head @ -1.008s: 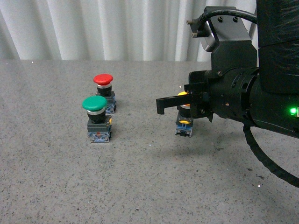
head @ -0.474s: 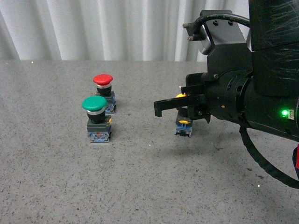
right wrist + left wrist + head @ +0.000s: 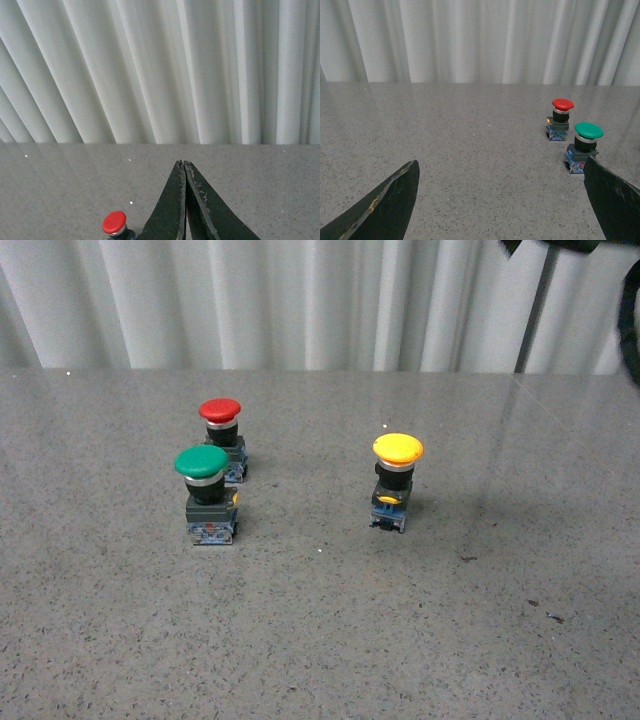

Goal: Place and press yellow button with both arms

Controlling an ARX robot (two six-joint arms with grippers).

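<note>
Neither end effector shows in front view; yellow button (image 3: 397, 478) stands upright on worktop (image 3: 320, 640), well right of green button (image 3: 206, 492). Left end effector (image 3: 502, 197) gapes empty, risking nudging green. Right end effector (image 3: 184, 200) is closed, empty; an off-centre press could topple the button.

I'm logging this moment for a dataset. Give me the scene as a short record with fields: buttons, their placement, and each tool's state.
yellow button: upright on the table, alone, untouched
green button: upright, to the left, nearer the camera
red button: upright, just behind the green one
left tool: open, holding nothing
right tool: shut, empty, above the table
arms in front view: only a dark edge at the top right
</note>
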